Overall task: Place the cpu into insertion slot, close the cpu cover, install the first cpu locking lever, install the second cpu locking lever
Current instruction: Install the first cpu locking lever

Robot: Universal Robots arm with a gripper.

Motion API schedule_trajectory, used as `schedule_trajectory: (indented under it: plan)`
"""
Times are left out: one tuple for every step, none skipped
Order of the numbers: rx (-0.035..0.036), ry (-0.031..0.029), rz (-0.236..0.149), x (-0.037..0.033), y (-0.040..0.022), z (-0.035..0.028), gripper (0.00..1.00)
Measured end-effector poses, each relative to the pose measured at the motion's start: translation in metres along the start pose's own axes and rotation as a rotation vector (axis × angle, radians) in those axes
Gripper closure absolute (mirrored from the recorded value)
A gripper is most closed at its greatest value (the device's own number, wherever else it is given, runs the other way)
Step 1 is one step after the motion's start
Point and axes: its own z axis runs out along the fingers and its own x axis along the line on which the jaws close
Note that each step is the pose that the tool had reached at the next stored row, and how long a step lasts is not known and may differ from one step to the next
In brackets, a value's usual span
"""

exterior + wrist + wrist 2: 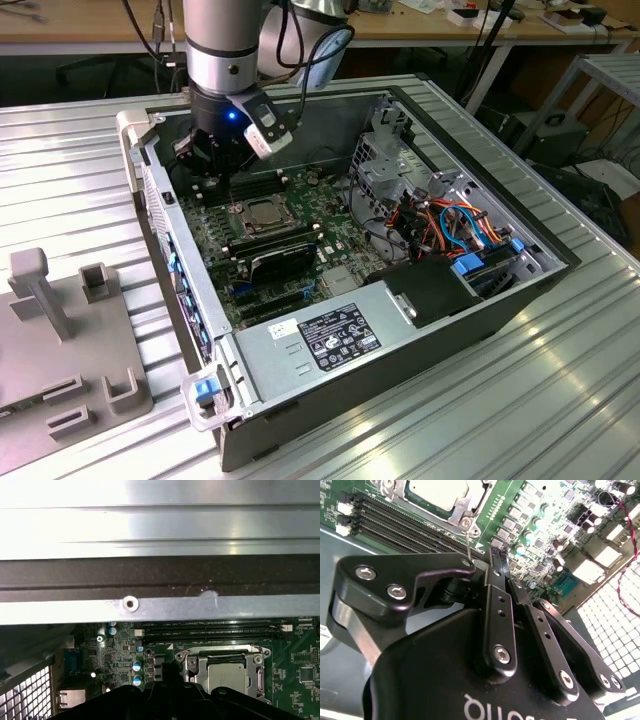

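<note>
In the middle of the green motherboard (300, 250), the cpu (257, 212) lies flat in the insertion slot (262, 216), its silvery-grey metal top matte and square with softly rounded corners. In the first wrist view the chip (226, 675) shows pale and smooth through the large window of the cpu cover (191, 667), a thin bright stamped-steel frame that lies down over the chip's edges, with round screw heads at its corners. The second wrist view shows the same frame (465, 505) around the chip (437, 492), and a thin wire lever (468, 542) standing up from beside the cover's corner. Just beside the socket run long black memory slots (405, 521) in parallel rows, and small cylindrical capacitors (136, 666) dot the board.

The gripper (496, 560) hangs over the board just beyond the socket, matte black with linked bars and shiny hex bolts; its fingers (499, 572) are drawn together with nothing between them. In the exterior view the gripper (215, 165) sits under the arm's grey metal wrist, inside the open grey steel computer case (420, 330), which rests on a ribbed aluminium table (560, 400).
</note>
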Motion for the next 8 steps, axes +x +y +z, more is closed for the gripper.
schedule_trajectory:
  plan:
    - [-0.0001, 0.0001, -0.002, -0.0012, 0.0002, 0.0002, 0.89]
    - [-0.0002, 0.0001, -0.006, -0.0036, 0.0005, 0.0006, 0.89]
    - [-0.0004, 0.0002, -0.008, -0.0057, 0.0008, 0.001, 0.89]
    - [-0.0005, 0.0002, -0.011, -0.0088, 0.0011, 0.0014, 0.89]
    - [-0.0005, 0.0002, -0.014, -0.0115, 0.0013, 0.0017, 0.89]
    - [-0.0006, 0.0002, -0.016, -0.0138, 0.0015, 0.002, 0.89]
    - [-0.0007, 0.0002, -0.019, -0.0171, 0.0019, 0.0026, 0.89]
    - [-0.0008, 0.0003, -0.022, -0.0202, 0.0023, 0.0033, 0.89]
